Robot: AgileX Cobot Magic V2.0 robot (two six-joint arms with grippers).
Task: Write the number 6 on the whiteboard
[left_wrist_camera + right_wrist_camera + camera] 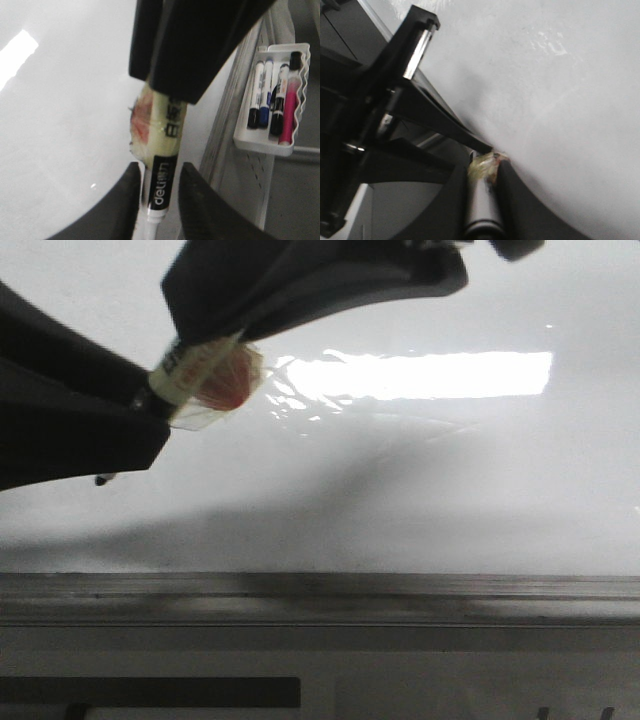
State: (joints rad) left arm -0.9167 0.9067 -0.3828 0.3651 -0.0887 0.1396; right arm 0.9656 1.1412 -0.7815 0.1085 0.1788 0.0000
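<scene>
Left hand (150,415), front view: comes in dark from the left and closes on the lower part of a marker pen (205,375). Right hand (215,335): reaches down from above and pinches the same pen higher up, just over a wrap of yellowish tape (190,370) with a red patch in it. Pen slanted, its dark tip (103,478) poking out low on the left, close to the whiteboard (450,490). Board fills the view, glossy white, with a bright light strip (420,375) mirrored in it and a soft shadow below. Grey metal rail (320,595) along its near edge.

Left wrist view: shows both black fingers (200,210) of the left hand pressed narrow against the pen's black labelled section, one on each side. Right hand grips the taped part further up. Off the board's edge, hangs a white tray (290,145) with several upright markers (272,100) in black, blue and pink.

Right wrist view: shows the right hand's fingers (520,200) tight on either side of the grey barrel, tape at their tips. Left hand meets the pen at the same spot, with the white board right behind it.
</scene>
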